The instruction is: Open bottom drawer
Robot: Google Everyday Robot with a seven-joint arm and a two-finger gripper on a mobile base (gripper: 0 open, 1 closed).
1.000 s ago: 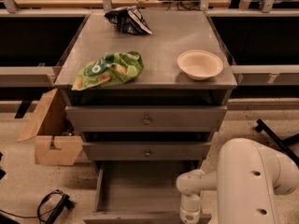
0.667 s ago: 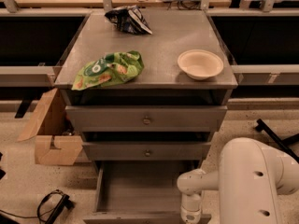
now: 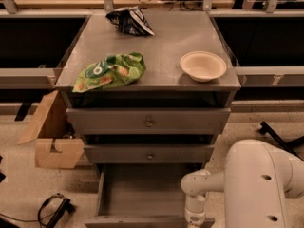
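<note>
1. We see the bottom drawer (image 3: 142, 194) pulled well out from the grey cabinet (image 3: 156, 42), its plain grey inside open to view and its front panel lying along the lower edge of the view.
2. Above it, the middle drawer (image 3: 149, 154) and the top drawer (image 3: 148, 121) sit pushed in, each with a small round knob at its centre.
3. The robot's white arm (image 3: 259, 184) fills the lower right corner; its wrist (image 3: 194, 208) points down at the right front corner of the bottom drawer.
4. The gripper seems to lie below the lower edge of the view, at the end of that wrist, so we cannot tell its state or whether it touches the drawer.
5. On the cabinet top we find a green snack bag (image 3: 110, 71) at the front left, a pale bowl (image 3: 203, 65) at the right, and a dark crumpled bag (image 3: 129, 21) at the back.
6. A cardboard box (image 3: 52, 137) stands on the floor just left of the cabinet, and a black looped cable (image 3: 54, 208) lies in front of it.
</note>
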